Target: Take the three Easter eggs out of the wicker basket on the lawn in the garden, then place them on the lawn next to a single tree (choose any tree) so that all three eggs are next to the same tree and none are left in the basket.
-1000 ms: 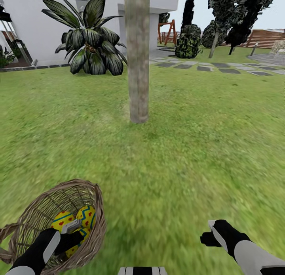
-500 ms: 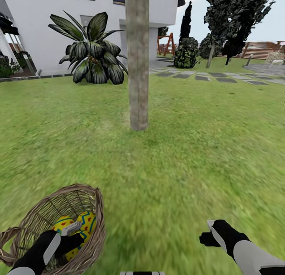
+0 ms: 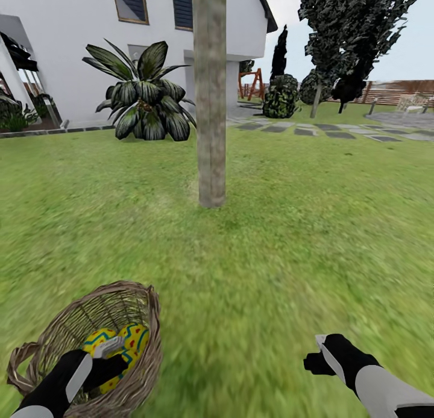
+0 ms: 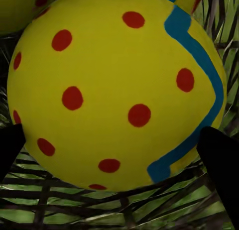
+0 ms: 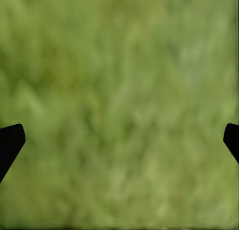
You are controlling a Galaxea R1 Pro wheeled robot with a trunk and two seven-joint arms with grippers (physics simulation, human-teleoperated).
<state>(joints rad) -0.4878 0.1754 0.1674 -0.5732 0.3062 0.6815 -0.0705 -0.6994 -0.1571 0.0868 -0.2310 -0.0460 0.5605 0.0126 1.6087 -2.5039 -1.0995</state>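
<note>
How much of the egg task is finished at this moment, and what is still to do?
Nothing looks delivered yet: the grass around the tree shows no eggs. In hand: the left gripper is inside the wicker basket, its fingers on either side of one Easter egg; a firm grip cannot be confirmed. The right gripper hangs open over the lawn. All the eggs remain to be moved.

Your left arm reaches forward and down, its gripper (image 3: 111, 353) spread wide, fingers (image 4: 221, 165) set well apart; your right arm extends low. The right gripper (image 3: 316, 358) is also spread, fingertips (image 5: 10, 143) wide apart.
</note>
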